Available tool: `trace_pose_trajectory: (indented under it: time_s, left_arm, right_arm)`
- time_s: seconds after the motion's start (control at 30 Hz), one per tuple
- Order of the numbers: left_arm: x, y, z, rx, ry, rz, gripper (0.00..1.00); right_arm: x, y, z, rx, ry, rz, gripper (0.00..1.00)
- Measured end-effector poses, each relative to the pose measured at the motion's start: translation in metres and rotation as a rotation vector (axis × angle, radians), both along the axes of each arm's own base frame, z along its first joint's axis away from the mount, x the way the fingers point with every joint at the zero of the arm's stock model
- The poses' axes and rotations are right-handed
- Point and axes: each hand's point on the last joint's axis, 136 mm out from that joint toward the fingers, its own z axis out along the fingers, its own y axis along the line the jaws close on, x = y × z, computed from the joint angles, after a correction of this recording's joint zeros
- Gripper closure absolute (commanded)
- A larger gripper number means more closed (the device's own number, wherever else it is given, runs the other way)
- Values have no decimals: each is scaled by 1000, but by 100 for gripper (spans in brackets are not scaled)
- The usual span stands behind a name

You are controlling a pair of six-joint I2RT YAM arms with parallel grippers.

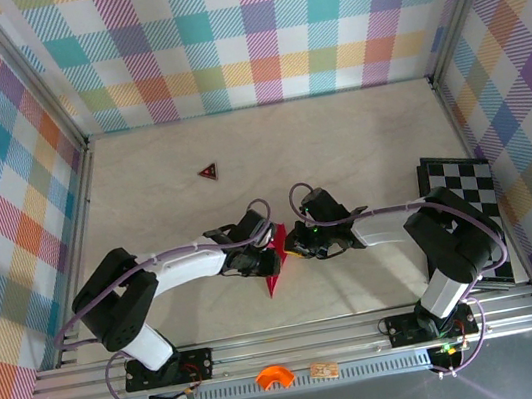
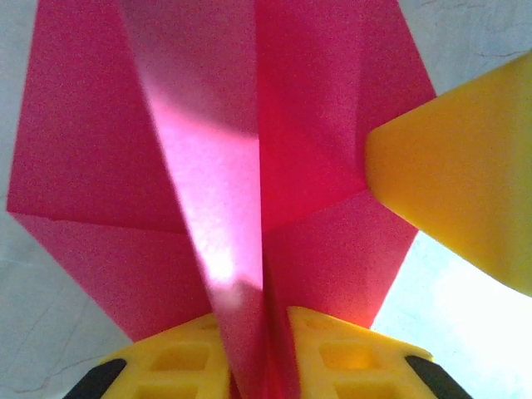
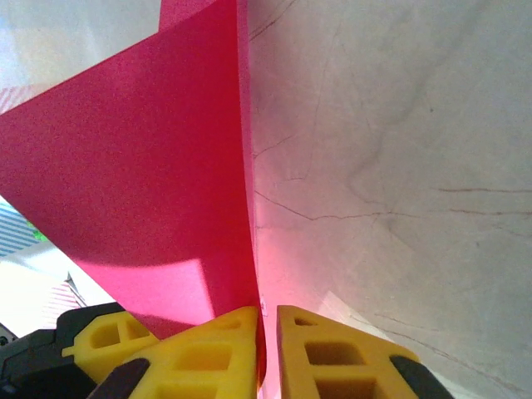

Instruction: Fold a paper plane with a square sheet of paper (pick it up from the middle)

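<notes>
The left gripper [image 2: 259,353] is pinching the raised middle crease of the creased magenta-pink paper sheet [image 2: 332,125], while the right gripper [image 3: 266,345] is slightly open around an upright flap of it.

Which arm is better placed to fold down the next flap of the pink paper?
Right, probably: the left gripper anchors the paper at its centre crease, while the right gripper is slightly open around one raised flap.
</notes>
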Motion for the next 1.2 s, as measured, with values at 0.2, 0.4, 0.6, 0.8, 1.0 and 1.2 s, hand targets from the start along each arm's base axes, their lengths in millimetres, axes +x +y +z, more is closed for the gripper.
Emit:
trace_pose_trajectory:
  time_s: [0.2, 0.4, 0.6, 0.8, 1.0, 1.2]
  left_arm:
    - [5, 1, -1, 6, -16, 27, 93]
    - [13, 13, 1, 60, -55, 82, 93]
    - [25, 21, 12, 130, -90, 141, 93]
    - [38, 20, 18, 183, -97, 180, 92]
    - [34, 27, 6, 246, -60, 191, 93]
    - [33, 27, 1, 266, -40, 198, 92]
  right_arm:
    - [1, -1, 2, -1, -6, -5, 73]
    - [3, -14, 21, -10, -58, -37, 60]
    - [0, -44, 28, -58, -103, -100, 56]
    - [-9, -77, 14, -117, -88, -164, 55]
    - [-14, -90, 9, -136, -83, -190, 54]
    - [-14, -94, 7, -138, -81, -200, 54]
